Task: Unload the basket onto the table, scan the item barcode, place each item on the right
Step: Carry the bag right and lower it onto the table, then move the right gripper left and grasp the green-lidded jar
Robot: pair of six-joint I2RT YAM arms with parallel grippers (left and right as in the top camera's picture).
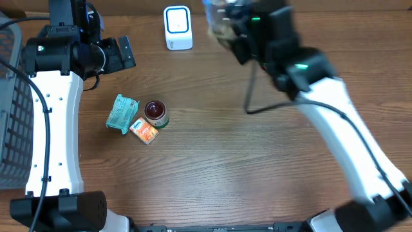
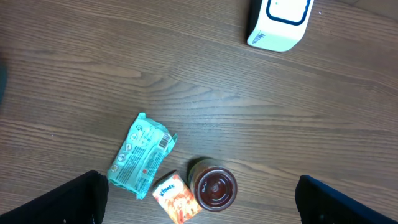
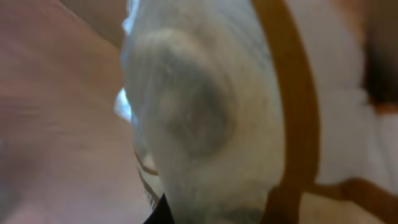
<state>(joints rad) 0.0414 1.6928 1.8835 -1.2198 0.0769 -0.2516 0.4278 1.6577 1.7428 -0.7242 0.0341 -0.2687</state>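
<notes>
**Brown wood, white arms, teal-red-orange cluster**

Table [image 1: 212,167]: mid-brown wood, fine darker grain streaks all over. Scanner [image 1: 177,27] at 12 o'clock: white shell, dark blue outline round a pale face. Packet [image 1: 121,113] toward 9 o'clock: teal with white print and a small black-and-white barcode patch. Jar [image 1: 156,113] at its 3 o'clock: dark red glossy lid, greenish side. Box [image 1: 144,131] at the packet's 5 o'clock: orange, with a white patch. Basket [image 1: 13,129] at the 9 o'clock edge: grey mesh. Left arm [image 1: 55,129]: white links, black joints. Right arm [image 1: 347,135]: the same, with green lights. Pouch [image 3: 199,112]: blurred, milky translucent white over greyish contents, amber-brown band.
</notes>
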